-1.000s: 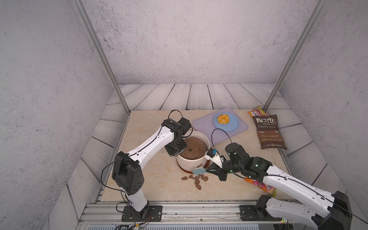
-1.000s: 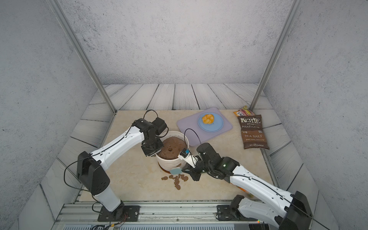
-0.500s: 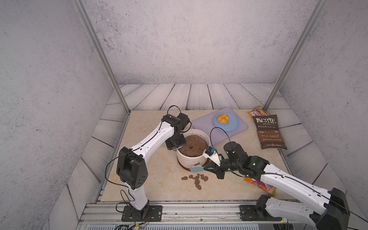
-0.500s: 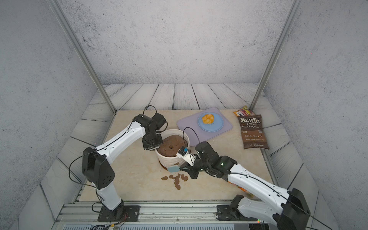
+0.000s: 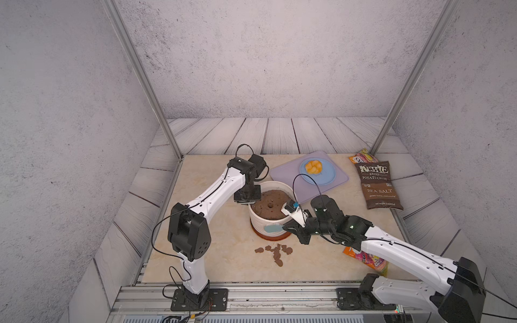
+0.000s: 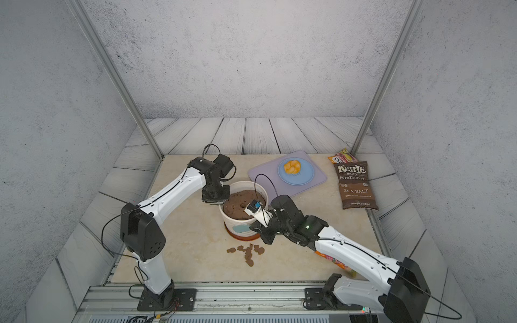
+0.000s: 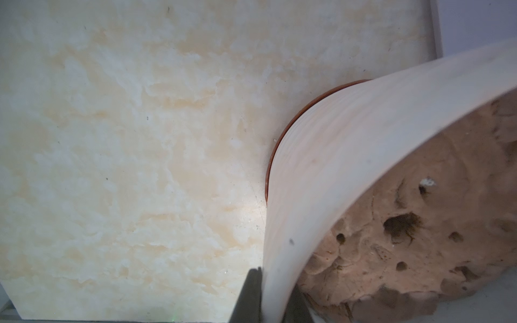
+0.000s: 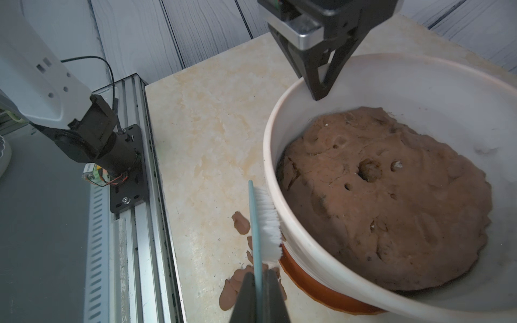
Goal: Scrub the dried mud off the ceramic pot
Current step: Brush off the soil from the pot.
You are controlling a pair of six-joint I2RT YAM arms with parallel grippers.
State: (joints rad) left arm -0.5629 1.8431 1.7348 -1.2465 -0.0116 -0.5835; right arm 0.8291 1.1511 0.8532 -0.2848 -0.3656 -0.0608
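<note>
The cream ceramic pot (image 5: 261, 221) (image 6: 230, 218) stands mid-table on a brown saucer, filled with a brown soil mound (image 5: 270, 207). My left gripper (image 5: 247, 202) (image 7: 275, 302) is shut on the pot's far-left rim (image 8: 272, 167), one finger outside and one inside. My right gripper (image 5: 291, 227) (image 8: 261, 296) is shut on a teal brush (image 5: 272, 229) (image 8: 265, 223). The brush's white bristles press on the pot's near outer wall. Flakes of dried mud (image 5: 275, 250) (image 6: 249, 250) (image 8: 240, 222) lie on the table in front of the pot.
A blue plate (image 5: 327, 174) with an orange pastry sits on a lavender mat (image 5: 282, 174) behind the pot. A brown chips bag (image 5: 377, 186) lies at the right, with snack packets (image 5: 369, 258) under my right arm. A metal rail (image 5: 251, 299) runs along the front edge.
The left jaws closed the last bit on the rim and the left arm's elbow rose. The brush slid leftward and slightly up along the pot's wall.
</note>
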